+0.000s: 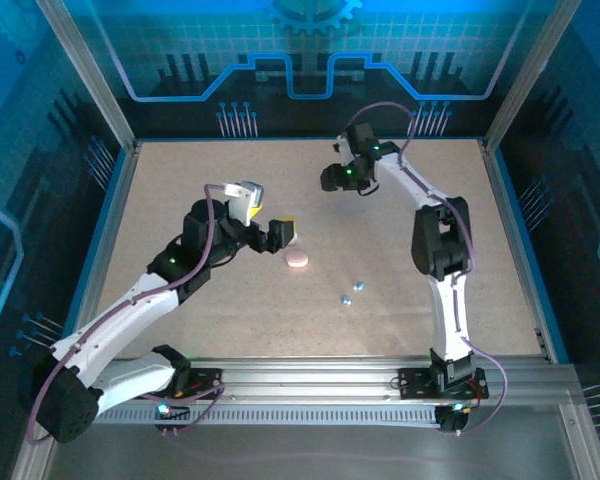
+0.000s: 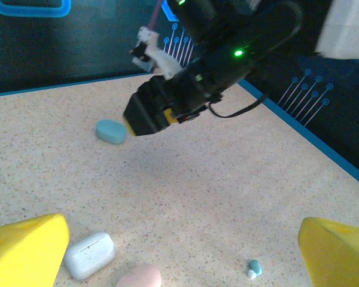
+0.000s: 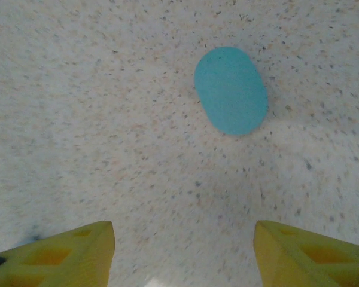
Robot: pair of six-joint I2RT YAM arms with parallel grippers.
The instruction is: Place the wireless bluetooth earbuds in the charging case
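Note:
Two tiny teal and white earbuds [image 1: 358, 288] [image 1: 345, 298] lie on the speckled table right of centre; one teal and white pair of bits [image 2: 254, 268] shows in the left wrist view. My left gripper [image 1: 280, 233] [image 2: 179, 257] hangs open above the table, its yellow fingers [image 2: 25, 248] wide apart. The white case [image 2: 90, 254] and pink case [image 1: 297, 259] [image 2: 140, 277] lie shut by its left finger. My right gripper [image 1: 332, 180] [image 3: 182, 254] is open and empty, hovering just short of the shut teal case [image 3: 230, 89] [image 2: 110, 131].
A raised blue rim [image 1: 115, 215] borders the table, with metal frame posts at the corners. The right arm [image 2: 221, 54] reaches across the far side of the left wrist view. Bare tabletop [image 1: 230, 320], but for the earbuds, lies between the arm bases and the cases.

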